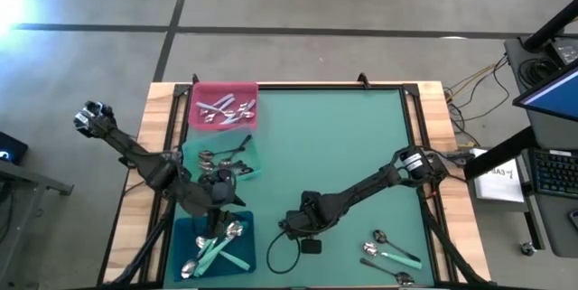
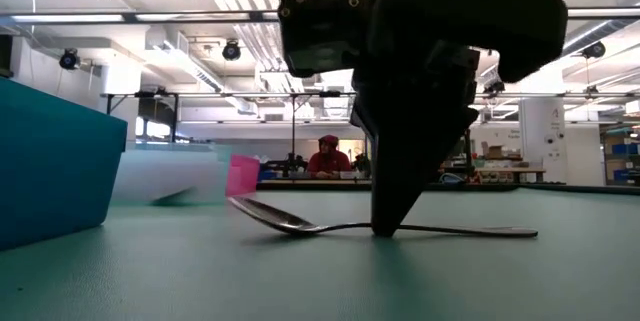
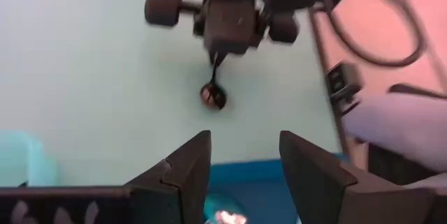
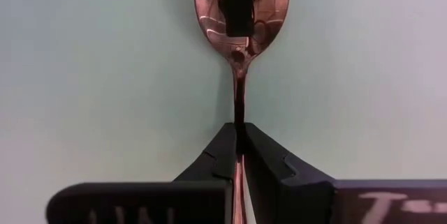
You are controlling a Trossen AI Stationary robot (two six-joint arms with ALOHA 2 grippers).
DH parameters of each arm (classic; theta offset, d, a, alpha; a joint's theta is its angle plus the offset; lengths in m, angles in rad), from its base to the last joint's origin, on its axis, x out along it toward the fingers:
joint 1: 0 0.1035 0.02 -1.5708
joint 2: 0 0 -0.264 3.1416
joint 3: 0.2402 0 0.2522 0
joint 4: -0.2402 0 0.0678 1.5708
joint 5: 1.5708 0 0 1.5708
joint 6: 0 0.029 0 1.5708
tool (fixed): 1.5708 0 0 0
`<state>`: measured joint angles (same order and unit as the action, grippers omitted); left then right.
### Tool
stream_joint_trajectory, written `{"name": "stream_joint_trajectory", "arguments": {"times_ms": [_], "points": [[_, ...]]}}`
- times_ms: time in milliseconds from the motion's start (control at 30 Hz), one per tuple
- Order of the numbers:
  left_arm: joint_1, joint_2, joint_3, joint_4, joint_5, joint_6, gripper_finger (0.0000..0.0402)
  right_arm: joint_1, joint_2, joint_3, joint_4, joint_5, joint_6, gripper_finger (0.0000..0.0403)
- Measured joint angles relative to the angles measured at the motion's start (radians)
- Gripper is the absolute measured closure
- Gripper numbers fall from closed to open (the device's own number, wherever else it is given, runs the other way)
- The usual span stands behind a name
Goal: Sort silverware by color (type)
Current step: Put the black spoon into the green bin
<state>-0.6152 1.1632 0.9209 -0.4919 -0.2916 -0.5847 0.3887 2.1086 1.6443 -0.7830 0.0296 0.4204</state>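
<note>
Pinching the thin neck of an all-silver spoon (image 4: 239, 35), the right claw (image 4: 239, 155) holds it flat on the table (image 1: 343, 145) near six o'clock. Light, rigid and slick, it suits this mid-handle grip. Its bowl points toward nine o'clock, where the left claw (image 3: 244, 165) hangs wide over the blue tray (image 1: 244, 252)

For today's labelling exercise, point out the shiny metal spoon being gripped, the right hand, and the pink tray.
Shiny metal spoon (image 4: 241, 11): right wrist view, bowl.
Right hand (image 4: 239, 147): right wrist view, between fingertips.
Pink tray (image 1: 200, 90): high view, rim.
</note>
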Motion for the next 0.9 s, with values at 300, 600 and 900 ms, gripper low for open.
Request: {"name": "stream_joint_trajectory", "arguments": {"times_ms": [300, 600, 900], "points": [[-0.054, 0.103, -0.001, -0.024, -0.132, -0.030, 0.0247, -0.045, -0.073, 0.001, 0.007, 0.139, -0.031, 0.0394], [-0.057, 0.205, -0.001, -0.024, -0.355, -0.139, 0.0247, -0.104, -0.197, 0.002, 0.035, 0.403, -0.038, 0.0394], [-0.057, 0.227, -0.001, 0.047, -0.729, -0.161, 0.0247, -0.117, -0.337, -0.004, 0.483, 0.648, -0.305, 0.0394]]}}
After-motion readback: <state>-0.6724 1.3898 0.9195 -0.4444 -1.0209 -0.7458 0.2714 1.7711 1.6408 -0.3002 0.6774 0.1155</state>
